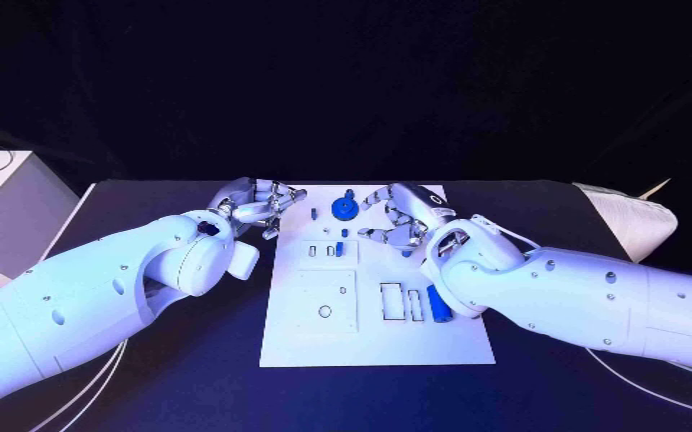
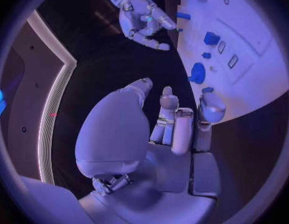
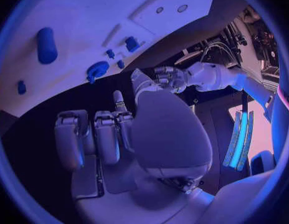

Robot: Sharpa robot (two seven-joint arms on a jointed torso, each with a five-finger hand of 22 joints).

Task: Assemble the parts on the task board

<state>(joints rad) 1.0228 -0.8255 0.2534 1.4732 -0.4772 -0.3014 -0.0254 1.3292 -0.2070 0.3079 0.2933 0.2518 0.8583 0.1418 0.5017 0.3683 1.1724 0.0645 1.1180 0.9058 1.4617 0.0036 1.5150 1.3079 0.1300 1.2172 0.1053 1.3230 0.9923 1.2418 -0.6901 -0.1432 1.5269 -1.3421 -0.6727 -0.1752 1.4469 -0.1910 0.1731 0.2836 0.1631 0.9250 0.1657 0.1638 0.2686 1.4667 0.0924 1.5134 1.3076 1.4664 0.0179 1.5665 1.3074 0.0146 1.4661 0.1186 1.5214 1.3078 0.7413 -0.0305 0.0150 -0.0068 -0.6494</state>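
The white task board (image 1: 378,337) lies in the middle of the black table. A round blue part (image 1: 345,208) sits near its far edge, between my two hands. A blue cylinder (image 1: 438,304) lies by the slots at the board's right side, close to my right forearm. Small blue parts (image 1: 339,248) stand in the board's middle. My left hand (image 1: 260,204) hovers at the board's far left corner, fingers apart and holding nothing. My right hand (image 1: 401,214) hangs over the far right part, fingers loosely bent and empty. The left wrist view shows my left hand (image 2: 176,124) beside the round part (image 2: 197,72).
A white box (image 1: 26,207) stands off the table's left side and a pale object (image 1: 627,214) lies at its right edge. The board has several open slots (image 1: 392,299) and a raised square plate (image 1: 326,300). White cables (image 1: 94,382) run along the table's near left.
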